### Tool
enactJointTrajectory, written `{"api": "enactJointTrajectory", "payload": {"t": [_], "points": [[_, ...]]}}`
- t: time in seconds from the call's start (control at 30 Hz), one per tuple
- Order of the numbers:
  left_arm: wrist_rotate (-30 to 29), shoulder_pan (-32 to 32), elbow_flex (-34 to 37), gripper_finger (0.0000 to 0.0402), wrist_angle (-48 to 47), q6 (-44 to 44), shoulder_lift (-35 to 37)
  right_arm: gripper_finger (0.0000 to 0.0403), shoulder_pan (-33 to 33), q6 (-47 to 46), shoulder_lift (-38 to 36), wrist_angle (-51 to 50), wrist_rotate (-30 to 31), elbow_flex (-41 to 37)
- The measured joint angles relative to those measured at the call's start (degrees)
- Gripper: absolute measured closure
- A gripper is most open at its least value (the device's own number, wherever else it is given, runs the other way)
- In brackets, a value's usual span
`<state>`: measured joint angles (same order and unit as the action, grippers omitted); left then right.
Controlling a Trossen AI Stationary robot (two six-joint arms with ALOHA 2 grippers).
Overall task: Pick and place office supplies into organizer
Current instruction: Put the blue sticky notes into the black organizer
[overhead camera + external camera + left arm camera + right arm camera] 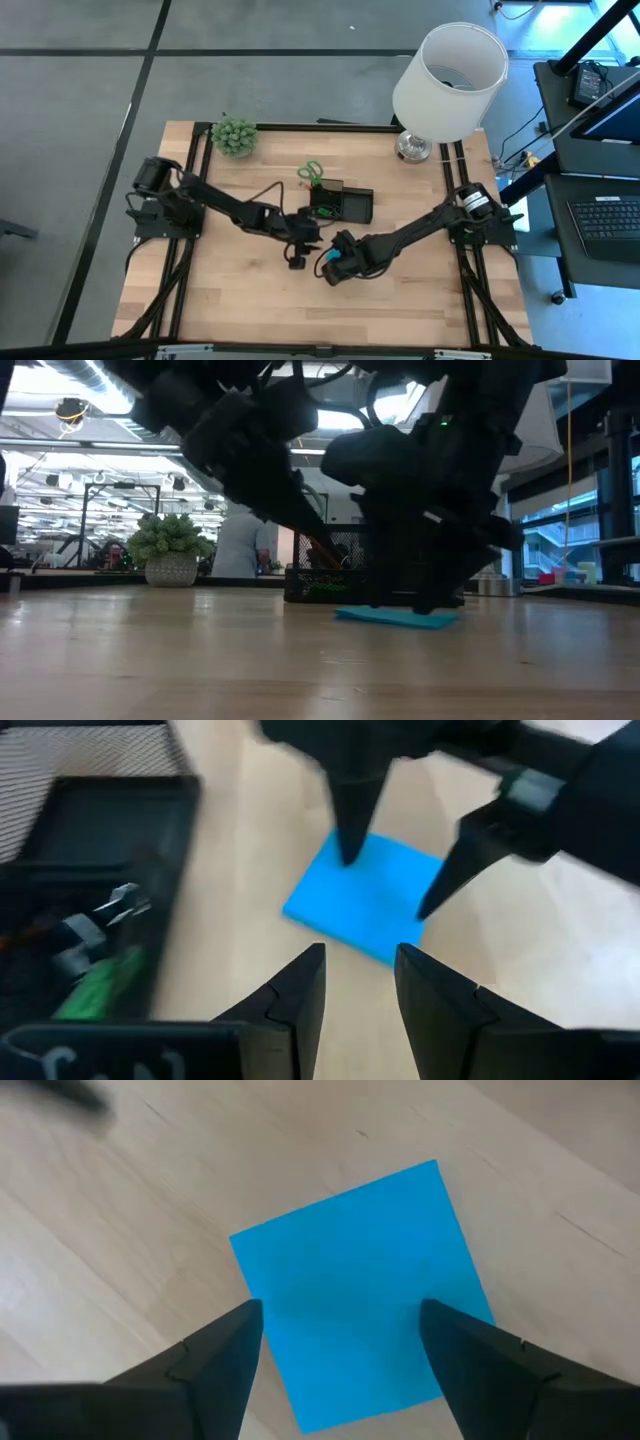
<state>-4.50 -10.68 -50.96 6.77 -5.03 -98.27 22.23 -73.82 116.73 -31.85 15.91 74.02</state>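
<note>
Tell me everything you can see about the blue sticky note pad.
The blue sticky note pad is a thin, plain bright-blue square, paper by its look, with nothing written on its top. It lies flat on the wooden table, just in front of the black organizer. The right end effector is open, one finger on each side of it, tips at its edges. The left end effector hovers close, slightly open, not touching.

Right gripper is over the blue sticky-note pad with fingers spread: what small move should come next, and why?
Probably lower the right gripper and close. Its open fingers straddle the blue sticky-note pad, which lies flat on the table, outside the organizer.
</note>
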Motion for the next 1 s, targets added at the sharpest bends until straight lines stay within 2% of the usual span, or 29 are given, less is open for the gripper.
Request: {"api": "enactJointTrajectory", "payload": {"t": [0.23,0.4,0.6,1.0], "points": [[-0.59,-2.38,-0.05,0.0286,9.22,-0.24,-5.82,0.0128,-0.34,0.61,0.00,0.56,0.43,0.04],[-3.52,-2.82,-0.04,0.0286,10.34,-0.25,-9.74,0.0128,-0.34,0.73,0.02,0.93,0.85,0.04],[-3.56,-2.82,-0.33,0.0286,14.77,-3.26,-14.66,0.0128,-0.34,0.72,0.02,0.80,0.99,0.04],[-3.36,-2.82,-0.48,0.0286,15.98,-4.31,-16.21,0.0128,-0.34,1.59,0.00,0.43,0.93,0.05]]}}
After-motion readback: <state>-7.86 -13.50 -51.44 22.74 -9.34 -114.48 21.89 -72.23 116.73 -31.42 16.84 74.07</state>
